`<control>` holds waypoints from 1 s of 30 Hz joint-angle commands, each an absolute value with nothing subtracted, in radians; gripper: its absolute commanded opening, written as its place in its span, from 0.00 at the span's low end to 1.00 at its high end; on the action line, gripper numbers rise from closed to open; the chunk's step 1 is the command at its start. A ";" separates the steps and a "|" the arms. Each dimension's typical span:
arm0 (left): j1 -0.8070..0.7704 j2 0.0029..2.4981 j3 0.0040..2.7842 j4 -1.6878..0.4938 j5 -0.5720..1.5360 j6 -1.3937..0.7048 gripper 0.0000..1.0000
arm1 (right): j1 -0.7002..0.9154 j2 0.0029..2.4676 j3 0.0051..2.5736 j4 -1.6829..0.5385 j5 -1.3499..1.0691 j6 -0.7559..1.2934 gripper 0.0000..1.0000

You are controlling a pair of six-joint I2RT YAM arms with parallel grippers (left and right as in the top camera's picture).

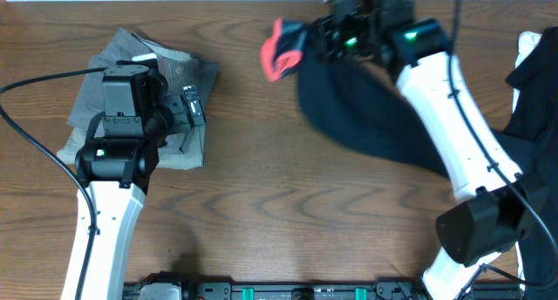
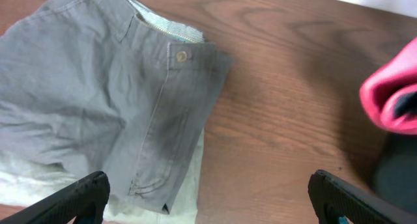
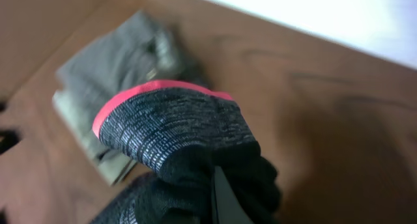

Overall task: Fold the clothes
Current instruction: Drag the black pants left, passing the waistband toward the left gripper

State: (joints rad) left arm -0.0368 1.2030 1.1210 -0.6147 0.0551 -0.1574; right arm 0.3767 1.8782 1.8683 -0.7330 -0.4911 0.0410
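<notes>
Soft, even light fell on my table (image 1: 261, 204). Beyond its far edge everything burned out white. My right wrist view was blurred, the shorts (image 3: 124, 74) smeared; the trousers (image 3: 176, 133) threw a soft shadow. My left wrist view was sharp by comparison.

**Three views, one shared corner**

My overhead camera looks straight down on the wooden table (image 1: 261, 204) from well above. My left wrist view hangs close over the grey shorts (image 2: 98, 87), angled forward across the wood. My right wrist view peers past the trousers (image 3: 169, 133), very near the lens, toward those same shorts, which all three views share.
</notes>
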 commanded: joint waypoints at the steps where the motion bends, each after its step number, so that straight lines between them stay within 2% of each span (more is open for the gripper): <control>1: -0.041 1.200 1.137 -0.625 0.032 -0.128 0.98 | 0.410 1.865 1.876 -0.780 -0.471 -0.018 0.01; 10: -0.041 1.201 1.137 -0.623 0.045 -0.124 0.98 | 0.465 1.870 1.856 -0.823 -0.521 -0.227 0.01; 12: -0.041 1.202 1.136 -0.623 0.121 -0.097 0.98 | 0.472 1.874 1.856 -0.821 -0.559 -0.273 0.01; 16: -0.041 1.216 1.136 -0.624 0.400 0.090 0.98 | 0.477 1.877 1.856 -0.820 -0.643 -0.332 0.01; 22: -0.041 1.240 1.136 -0.599 0.606 0.250 0.98 | 0.474 1.877 1.856 -0.827 -0.849 -0.429 0.01; 30: -0.041 1.242 1.136 -0.546 0.665 0.311 0.98 | 0.473 1.876 1.856 -0.809 -0.880 -0.423 0.02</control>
State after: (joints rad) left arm -0.0376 1.2419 1.1210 -0.5537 0.6094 0.2523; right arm 0.4679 1.8782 1.8614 -0.8215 -0.8295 -0.4065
